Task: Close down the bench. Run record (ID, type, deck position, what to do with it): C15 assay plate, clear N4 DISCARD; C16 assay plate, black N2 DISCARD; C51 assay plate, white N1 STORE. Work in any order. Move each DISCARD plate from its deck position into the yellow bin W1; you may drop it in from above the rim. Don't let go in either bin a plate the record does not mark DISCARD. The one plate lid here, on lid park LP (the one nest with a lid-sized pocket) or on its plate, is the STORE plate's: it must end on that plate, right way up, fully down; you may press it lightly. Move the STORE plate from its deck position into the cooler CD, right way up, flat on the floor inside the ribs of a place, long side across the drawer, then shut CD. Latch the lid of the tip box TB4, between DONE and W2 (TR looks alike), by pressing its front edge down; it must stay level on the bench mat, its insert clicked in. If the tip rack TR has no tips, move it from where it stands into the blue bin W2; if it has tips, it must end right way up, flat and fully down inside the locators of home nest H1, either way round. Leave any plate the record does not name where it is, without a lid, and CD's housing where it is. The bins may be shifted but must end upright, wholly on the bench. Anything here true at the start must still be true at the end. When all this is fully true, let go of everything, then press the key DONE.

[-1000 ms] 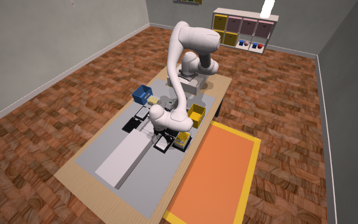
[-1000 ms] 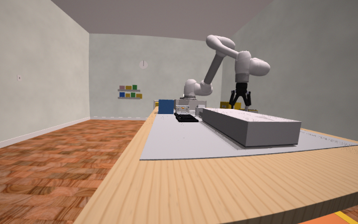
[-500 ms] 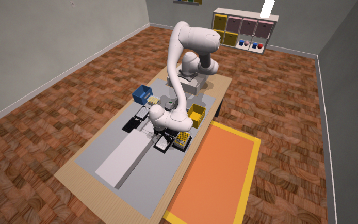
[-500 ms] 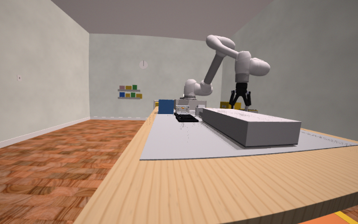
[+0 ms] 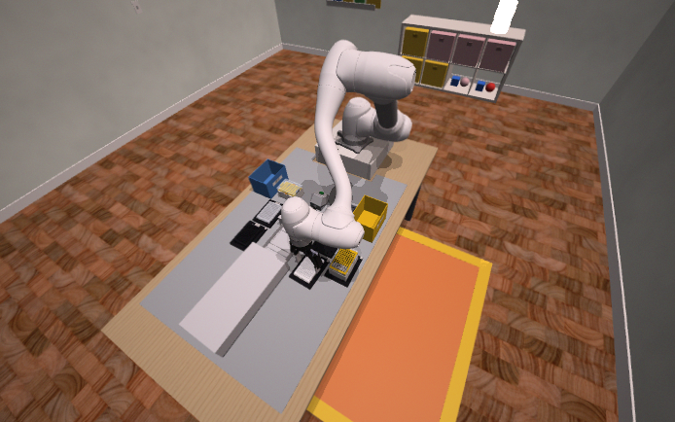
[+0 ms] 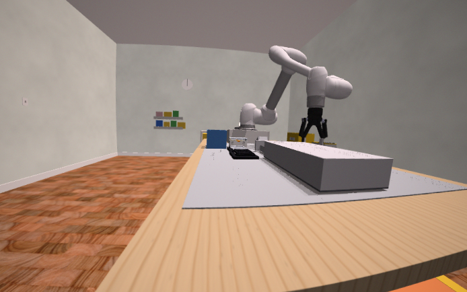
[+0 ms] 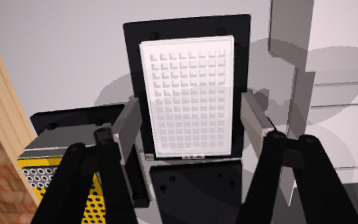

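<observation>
My gripper (image 5: 307, 257) (image 6: 313, 139) (image 7: 190, 108) is open, pointing down, with its fingers above and either side of a white well plate (image 5: 306, 269) (image 7: 193, 100). That plate lies in a black nest (image 7: 237, 25); I cannot tell whether a lid is on it. The yellow tip rack (image 5: 344, 260) (image 7: 92, 192) stands in the neighbouring nest. The cooler housing (image 5: 240, 293) (image 6: 355, 172) (image 7: 338, 32) has its drawer (image 5: 279, 238) (image 7: 336, 95) open. A pale plate (image 5: 269, 211) sits in another nest. The tip box (image 5: 289, 189) stands beside the blue bin (image 5: 261, 183) (image 6: 216, 139); its latch is too small to judge.
The yellow bin (image 5: 372, 217) is upright near the table's edge. A black nest (image 7: 196, 192) without a visible plate adjoins the white plate's nest. Another dark nest (image 5: 248, 234) lies beside the drawer. A small box with a green key (image 5: 321, 193) stands between the bins.
</observation>
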